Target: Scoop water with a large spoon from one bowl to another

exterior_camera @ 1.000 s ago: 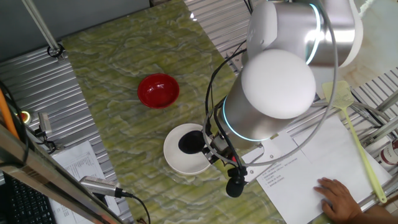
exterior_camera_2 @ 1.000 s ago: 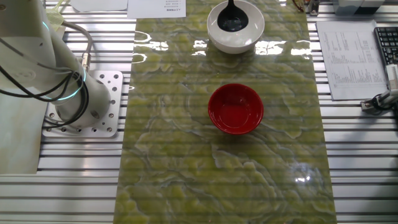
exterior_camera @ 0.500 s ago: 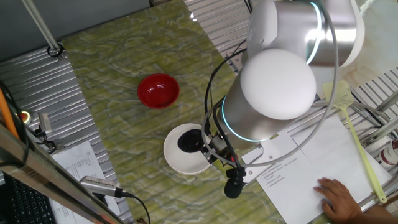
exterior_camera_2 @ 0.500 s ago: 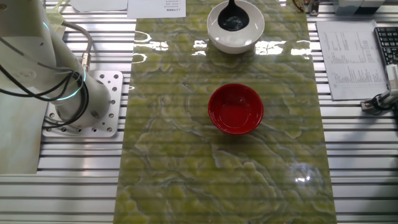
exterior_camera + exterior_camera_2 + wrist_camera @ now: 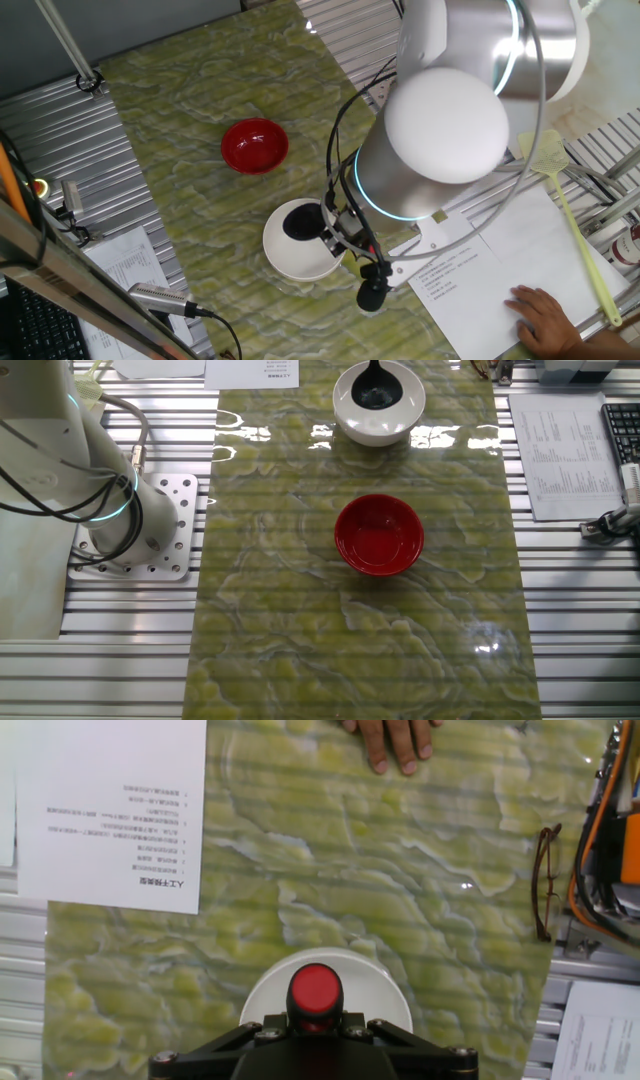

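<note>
Inside white bowl (image 5: 290, 260), ladle (image 5: 300, 223) cup shifted slightly left; end effector (image 5: 315, 1020) clamps red-tipped handle; red bowl (image 5: 379, 535) unmoved.

Arm: the silver-and-white arm (image 5: 450, 130) leans in over the worktop edge, its round white joint cap right of the middle in one fixed view.
Base: in the other fixed view, the arm's base (image 5: 130, 520) is bolted to a perforated plate left of the worktop.
Wrist: points downward, with black cables looping beside it.
Gripper (image 5: 315, 1040): black; jaws clamped on the red-tipped handle of the ladle (image 5: 315, 990), which stands between them in the hand view.
</note>
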Tool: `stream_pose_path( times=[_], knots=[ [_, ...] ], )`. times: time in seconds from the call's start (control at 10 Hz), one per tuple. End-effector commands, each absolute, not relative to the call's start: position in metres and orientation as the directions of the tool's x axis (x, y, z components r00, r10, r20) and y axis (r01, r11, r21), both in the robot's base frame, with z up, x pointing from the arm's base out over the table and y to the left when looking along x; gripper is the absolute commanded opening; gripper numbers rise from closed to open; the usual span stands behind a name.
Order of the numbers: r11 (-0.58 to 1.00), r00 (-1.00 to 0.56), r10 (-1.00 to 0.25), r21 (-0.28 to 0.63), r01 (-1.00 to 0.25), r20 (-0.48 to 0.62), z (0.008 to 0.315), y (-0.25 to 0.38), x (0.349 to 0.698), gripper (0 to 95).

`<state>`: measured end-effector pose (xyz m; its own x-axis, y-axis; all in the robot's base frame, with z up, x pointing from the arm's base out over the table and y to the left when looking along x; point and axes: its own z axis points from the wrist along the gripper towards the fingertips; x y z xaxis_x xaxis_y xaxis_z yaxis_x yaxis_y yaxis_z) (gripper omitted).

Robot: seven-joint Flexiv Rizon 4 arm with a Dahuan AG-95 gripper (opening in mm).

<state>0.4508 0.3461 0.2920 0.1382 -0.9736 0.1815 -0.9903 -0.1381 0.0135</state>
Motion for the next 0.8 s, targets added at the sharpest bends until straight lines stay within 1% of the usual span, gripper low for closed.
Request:
stream_pose_path(
  times=[0.1,0.8],
  knots=[
    [-0.138,0.138,-0.974,0.013,-0.990,0.182,0.294,0.342,0.451,0.0],
    [-0.147,0.146,-0.971,0.012,-0.989,0.188,0.299,0.330,0.449,0.0]
  ],
)
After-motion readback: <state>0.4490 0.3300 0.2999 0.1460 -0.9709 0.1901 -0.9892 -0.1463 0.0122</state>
